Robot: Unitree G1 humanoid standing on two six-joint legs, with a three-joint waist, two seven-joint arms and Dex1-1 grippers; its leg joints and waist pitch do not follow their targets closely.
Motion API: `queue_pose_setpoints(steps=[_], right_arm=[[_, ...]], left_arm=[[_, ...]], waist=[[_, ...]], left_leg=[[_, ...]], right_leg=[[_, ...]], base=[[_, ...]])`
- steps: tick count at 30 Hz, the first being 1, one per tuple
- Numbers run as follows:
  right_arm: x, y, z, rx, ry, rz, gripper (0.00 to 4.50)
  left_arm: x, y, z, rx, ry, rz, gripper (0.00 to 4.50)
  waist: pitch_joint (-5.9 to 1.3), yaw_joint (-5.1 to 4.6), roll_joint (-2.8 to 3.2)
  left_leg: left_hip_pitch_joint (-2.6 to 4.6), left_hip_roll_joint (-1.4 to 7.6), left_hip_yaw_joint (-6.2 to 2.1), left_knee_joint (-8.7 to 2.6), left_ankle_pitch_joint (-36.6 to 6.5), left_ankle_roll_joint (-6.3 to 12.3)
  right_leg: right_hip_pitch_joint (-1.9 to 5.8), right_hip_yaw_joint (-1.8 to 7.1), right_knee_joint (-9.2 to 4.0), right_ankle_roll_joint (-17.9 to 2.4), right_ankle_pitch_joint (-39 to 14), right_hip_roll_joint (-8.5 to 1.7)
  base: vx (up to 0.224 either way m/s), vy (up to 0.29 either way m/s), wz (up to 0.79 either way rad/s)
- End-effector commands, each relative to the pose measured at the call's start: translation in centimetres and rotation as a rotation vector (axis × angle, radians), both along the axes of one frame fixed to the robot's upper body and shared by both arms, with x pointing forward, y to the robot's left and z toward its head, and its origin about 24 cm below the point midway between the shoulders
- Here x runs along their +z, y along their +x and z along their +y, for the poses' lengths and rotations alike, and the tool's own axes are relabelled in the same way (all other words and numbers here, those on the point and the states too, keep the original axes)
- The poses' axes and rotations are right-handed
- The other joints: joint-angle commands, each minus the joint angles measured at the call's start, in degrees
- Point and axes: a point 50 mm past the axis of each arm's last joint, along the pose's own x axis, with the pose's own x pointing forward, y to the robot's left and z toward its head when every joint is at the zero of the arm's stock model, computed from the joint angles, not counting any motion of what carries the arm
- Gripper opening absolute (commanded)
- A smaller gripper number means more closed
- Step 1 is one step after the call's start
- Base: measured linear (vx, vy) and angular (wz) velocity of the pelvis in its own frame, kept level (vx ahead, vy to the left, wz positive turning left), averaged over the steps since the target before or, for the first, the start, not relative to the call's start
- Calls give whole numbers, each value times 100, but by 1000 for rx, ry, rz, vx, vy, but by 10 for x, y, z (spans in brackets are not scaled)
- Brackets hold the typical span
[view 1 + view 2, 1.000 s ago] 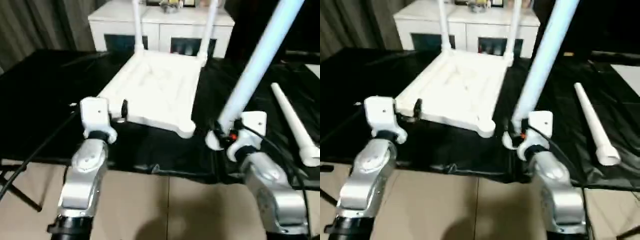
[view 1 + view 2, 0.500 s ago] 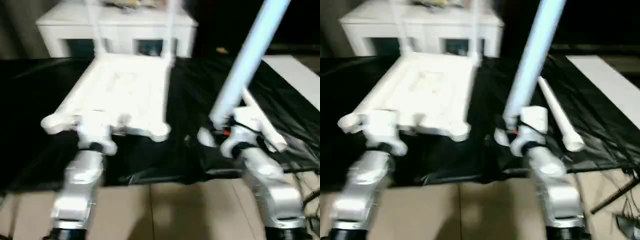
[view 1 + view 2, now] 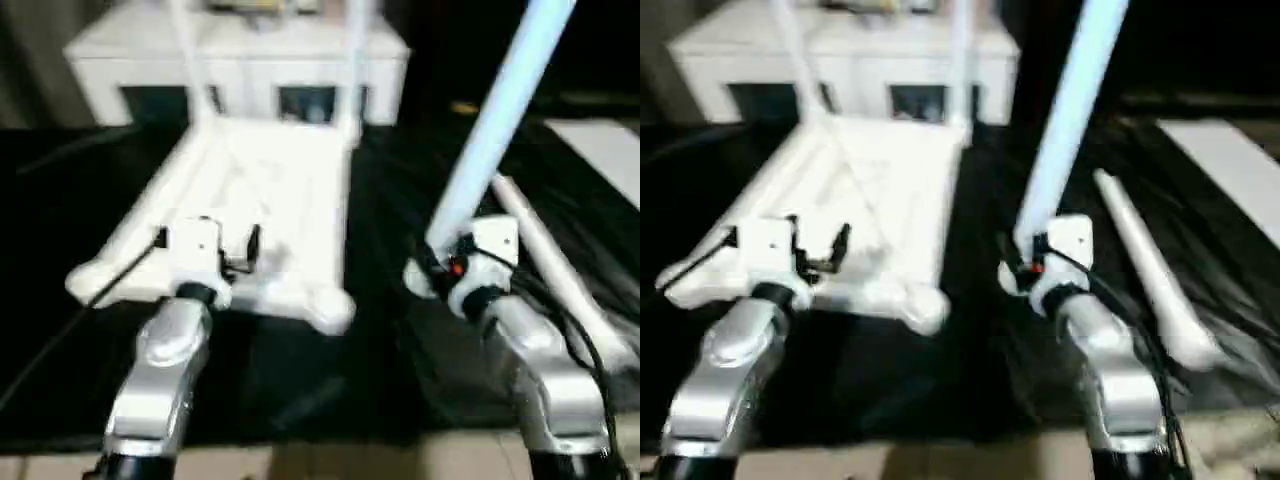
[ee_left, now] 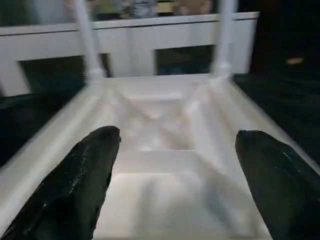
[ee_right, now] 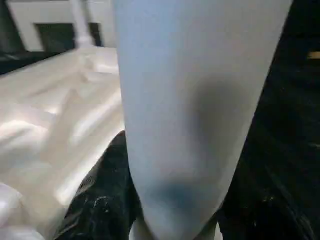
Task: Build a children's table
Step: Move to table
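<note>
Tabletop (image 3: 250, 210) lies upside down on the black sheet (image 3: 60, 230), ribbed underside up. Two legs stand upright in its far corner sockets: far left leg (image 3: 188, 60), far right leg (image 3: 352, 60). The near right corner socket (image 3: 332, 310) has no leg in it.

Left gripper (image 3: 207, 240) hovers over the near edge of the tabletop, fingers spread wide, nothing between them. The left wrist view confirms this: both black fingers (image 4: 75, 185) stand well apart, and between them the ribs of the underside and the two standing legs are plain, detail that the head views blur.

Right gripper (image 3: 437, 262) is closed on the held leg (image 3: 500, 110) near its lower end; that leg rises steeply and tilts up and to the right, off the top of the head views. It sits to the right of the tabletop, apart from the near right corner socket. The right wrist view gives the grip close up: the held leg runs between the black fingers (image 5: 100, 200), with the tabletop beside it.

The head views add a fourth leg (image 3: 1145, 270) lying flat on the black sheet, right of the right gripper. White cabinet (image 3: 240, 60) stands behind the tabletop
</note>
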Motion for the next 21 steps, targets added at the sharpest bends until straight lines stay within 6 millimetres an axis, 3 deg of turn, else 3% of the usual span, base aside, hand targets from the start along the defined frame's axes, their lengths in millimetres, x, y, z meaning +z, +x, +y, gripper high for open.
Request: queue_pose_setpoints(steps=[1,2,3,4,5,6,7,8,9,10,11,12,13,14,15,16,18,20,21], right_arm=[[8,1,-3,3,-9,-36,186],[8,1,-3,5,-9,-36,186],[8,1,-3,7,-14,-38,186],[8,1,-3,7,-19,-40,186],[8,1,-3,9,-19,-42,186],[8,0,-3,12,-19,-43,186],[9,0,-3,16,-21,-45,186],[9,0,-3,22,-19,-47,186],[11,0,-3,42,-13,-53,186],[12,0,-3,55,-9,-56,186],[12,0,-3,58,-9,-56,186],[13,0,-4,75,-10,-57,186],[13,-3,-4,142,10,-42,186],[13,-3,-4,142,10,-42,186],[13,-7,-6,212,7,-32,186],[13,-9,-8,247,2,-28,186],[13,-12,-12,285,-1,-19,186],[13,-14,-17,327,-29,-15,186],[14,-15,-18,342,-37,-12,186]], left_arm=[[5,2,-3,-15,0,-18,420],[5,2,-3,-15,-1,-17,420],[4,2,-4,-17,0,-16,420],[4,2,-4,-18,1,-15,420],[4,2,-4,-21,1,-14,420],[4,1,-4,-22,-4,-16,420],[4,1,-5,-41,-12,-20,420],[4,0,-7,-81,-19,-13,420],[3,-3,-10,-176,-26,-10,420],[4,-5,-11,-219,-28,-12,420],[4,-5,-11,-228,-30,-12,420],[4,-7,-12,-278,-42,-11,438],[5,-11,-14,-420,-47,8,438],[5,-11,-14,-420,-47,8,438],[4,-20,-16,-607,-10,65,438],[3,-23,-16,-688,18,98,438],[-1,-27,-15,-794,49,162,438],[-4,-25,-14,-876,121,207,438],[-5,-24,-13,-907,154,225,438]], waist=[[-341,-286,124],[-363,-279,81],[-286,-332,17],[-291,-333,-22],[-208,-308,-162],[-209,-292,-275],[-211,-125,-533],[-303,76,-525],[-328,91,-549],[-290,111,-503],[-313,73,-387],[-344,89,-254],[-321,54,-152],[-346,75,-140],[-368,87,-157],[-365,99,-133],[-291,110,-123],[-218,143,-118],[-169,152,-138]], left_leg=[[847,835,-770,-814,-1529,1233],[912,900,-815,-796,-1496,1521],[809,784,-644,-817,-1306,1956],[827,752,-611,-817,-1130,2102],[665,644,-353,-882,-1253,2077],[589,465,-201,-819,-1522,1856],[190,-159,229,-316,-1743,1243],[-176,-162,83,300,-685,936],[-347,-137,-9,198,285,657],[-312,-125,-17,23,695,517],[-162,-53,11,-359,1499,271],[-67,10,16,-450,1741,220],[-43,243,-53,-494,1493,312],[39,302,-57,-467,1325,216],[99,379,-65,-524,846,52],[105,387,-61,-533,734,17],[139,390,-1,-592,114,-68],[156,388,67,-687,-812,-198],[199,389,126,-725,-1320,-255]], right_leg=[[-584,3,356,-275,-567,-119],[-695,61,425,-78,-389,-203],[-816,81,481,308,104,-288],[-875,97,466,371,253,-322],[-828,185,242,263,594,-410],[-717,283,-73,118,744,-503],[-225,759,-725,-99,-345,-845],[229,1220,-851,-498,-1003,-1360],[274,1022,-604,-513,287,-1161],[151,874,-496,-504,1152,-999],[-37,535,-276,-489,2616,-622],[-105,440,-246,-489,3022,-564],[-221,423,-203,-429,3272,-553],[-257,416,-197,-523,3159,-547],[-229,429,-209,-801,2863,-556],[-242,423,-216,-860,2739,-549],[-310,429,-304,-1026,2084,-560],[-320,464,-398,-1102,1037,-609],[-370,479,-470,-1096,351,-618]], base=[[150,80,-1],[149,21,11],[149,21,11],[108,4,4],[92,-50,2],[92,-50,2],[79,-96,7],[93,-95,0],[93,-95,0],[98,-81,-9],[84,-48,-6],[84,-48,-6],[72,0,-6],[60,27,-2],[60,27,-2],[0,0,0],[0,0,0],[0,0,0],[0,0,0]])
